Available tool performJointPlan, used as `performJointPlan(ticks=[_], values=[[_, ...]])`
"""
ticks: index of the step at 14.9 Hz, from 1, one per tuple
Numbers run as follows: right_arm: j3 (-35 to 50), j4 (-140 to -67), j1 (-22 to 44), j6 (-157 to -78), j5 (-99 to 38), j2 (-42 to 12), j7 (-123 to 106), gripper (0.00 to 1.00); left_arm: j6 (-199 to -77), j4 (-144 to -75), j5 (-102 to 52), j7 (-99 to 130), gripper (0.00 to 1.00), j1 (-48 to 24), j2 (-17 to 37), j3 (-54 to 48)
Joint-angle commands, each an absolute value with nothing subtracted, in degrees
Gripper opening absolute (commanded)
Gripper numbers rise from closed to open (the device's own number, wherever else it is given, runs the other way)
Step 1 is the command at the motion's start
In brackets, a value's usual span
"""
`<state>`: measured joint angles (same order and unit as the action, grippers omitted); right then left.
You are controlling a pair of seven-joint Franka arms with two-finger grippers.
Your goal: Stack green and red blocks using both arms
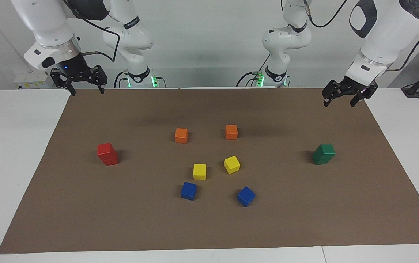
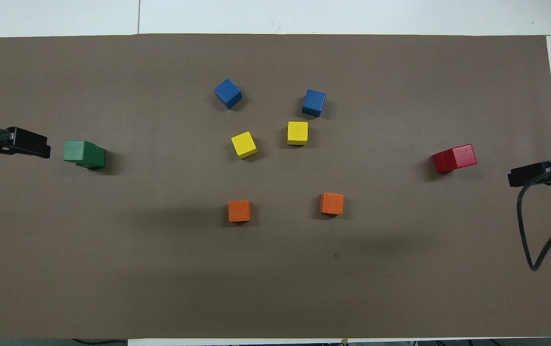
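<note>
Both stacks built, both arms clear of them. Two bright red glossy cubes (image 1: 107, 154) sit one on the other toward the right arm's end of the brown mat (image 1: 209, 226) on the white worktop (image 1: 8, 153); two dark green glossy cubes (image 1: 323, 153) stacked the same way toward the left arm's end. Both stacks upright, upper cube slightly twisted on the lower one

Right gripper (image 1: 83, 86) hangs raised over the mat's edge at its own end, jaws apart, nothing in them. Left gripper (image 1: 344, 98) raised over the mat's edge at the other end, jaws apart, empty too. In the overhead view only the tips show: left gripper at the green stack's level, well short of touching

Loose cubes in the mat's middle, all single, none touching: two orange cubes (image 1: 181, 135) nearest the robots, two yellow cubes (image 1: 199, 171) farther out, two blue cubes (image 1: 188, 190) farthest. One yellow and one blue sit turned at an angle
</note>
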<state>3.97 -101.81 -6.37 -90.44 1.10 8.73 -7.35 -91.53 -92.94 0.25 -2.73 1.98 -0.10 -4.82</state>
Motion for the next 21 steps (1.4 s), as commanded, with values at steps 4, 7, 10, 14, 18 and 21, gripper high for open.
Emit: performJointPlan(ticks=[4,7,10,14,18,21], values=[[4.7,-98.6,-8.1,-86.7,0.4,5.6,-6.7,1.00,-92.5,-94.1,1.1,-2.5,1.00,2.9,-0.9,-5.8],[4.7,-98.4,-7.6,-86.4,0.8,6.2,-6.7,1.00,-92.4,-94.3,1.0,-2.6,1.00,2.9,-1.2,-5.8],[4.7,-98.3,-7.0,-87.3,3.0,6.2,-6.7,1.00,-92.5,-94.3,0.9,-2.5,1.00,2.9,-1.2,-5.8],[4.7,-98.3,-6.9,-88.0,3.3,6.2,-6.1,1.00,-92.8,-94.3,0.9,-2.5,1.00,2.9,-1.1,-5.8],[4.7,-98.3,-7.0,-87.9,2.5,6.2,-5.7,1.00,-92.6,-94.3,0.9,-2.5,1.00,2.9,-1.1,-5.8],[4.7,-98.3,-7.0,-87.8,2.4,6.2,-5.7,1.00,-92.6,-94.3,0.8,-2.5,1.00,2.9,-1.2,-5.8]])
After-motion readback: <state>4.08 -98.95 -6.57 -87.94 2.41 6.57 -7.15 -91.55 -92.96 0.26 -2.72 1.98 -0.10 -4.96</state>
